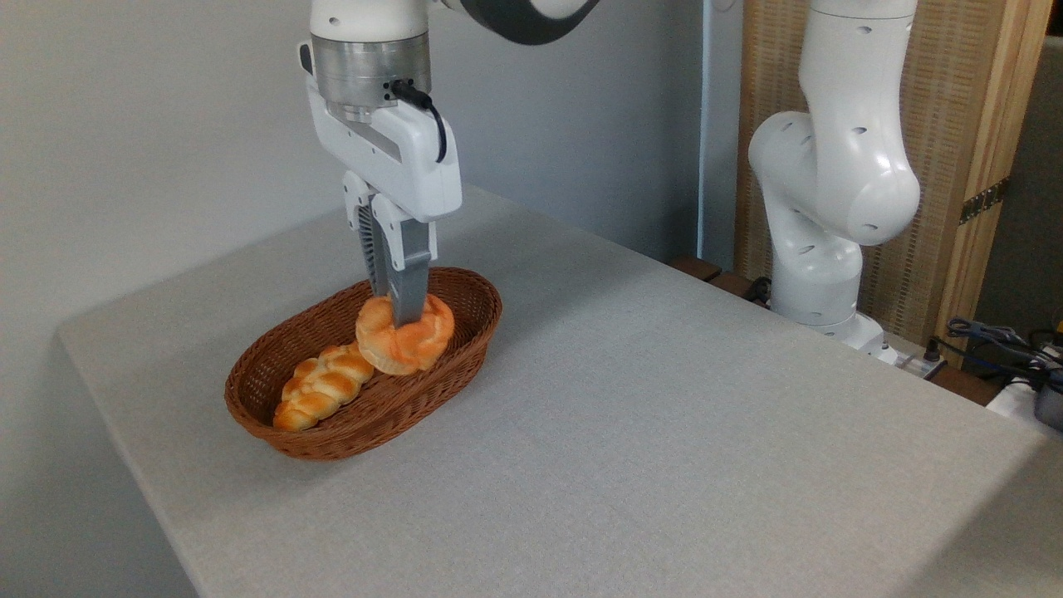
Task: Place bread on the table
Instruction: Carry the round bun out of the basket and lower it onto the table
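Note:
The bread (pixel 407 339), a round orange-golden knotted bun, is tilted at the right end of the brown wicker basket (pixel 332 436). My gripper (pixel 395 316) reaches straight down from above, shut on the bun, its grey fingers (pixel 407 278) pressed into the top. The bun's lower edge is level with the basket rim; I cannot tell whether it still touches the basket. The grey table (pixel 664 399) spreads out around the basket.
A longer, paler braided loaf (pixel 322 387) lies in the basket's left half, just beside the bun. The arm's white base (pixel 830 208) stands at the table's far right edge, with cables (pixel 996 340) beyond it. A wooden panel rises behind the base.

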Robot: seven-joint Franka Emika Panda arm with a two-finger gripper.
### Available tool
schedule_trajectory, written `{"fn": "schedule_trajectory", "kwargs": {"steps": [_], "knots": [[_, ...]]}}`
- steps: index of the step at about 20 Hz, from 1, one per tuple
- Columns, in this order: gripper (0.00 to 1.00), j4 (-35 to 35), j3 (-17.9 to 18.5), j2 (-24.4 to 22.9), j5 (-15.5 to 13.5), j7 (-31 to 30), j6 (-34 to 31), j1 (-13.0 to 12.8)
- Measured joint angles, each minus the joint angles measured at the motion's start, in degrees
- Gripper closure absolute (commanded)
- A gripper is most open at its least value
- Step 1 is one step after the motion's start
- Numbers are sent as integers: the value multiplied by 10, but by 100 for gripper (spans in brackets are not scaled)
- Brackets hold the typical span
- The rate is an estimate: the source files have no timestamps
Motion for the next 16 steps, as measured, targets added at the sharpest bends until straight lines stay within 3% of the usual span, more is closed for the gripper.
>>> {"fn": "schedule_trajectory", "kwargs": {"steps": [2,3,6,7,8,11,16], "knots": [[68,-4,2,8,32,0,-4,0],[63,-5,7,16,47,0,-4,0],[38,-6,28,45,81,0,-2,0],[32,-6,36,54,87,1,2,0],[18,-6,41,61,89,1,7,1],[0,-8,46,79,92,1,39,1],[0,-11,49,110,92,-1,76,1]]}}
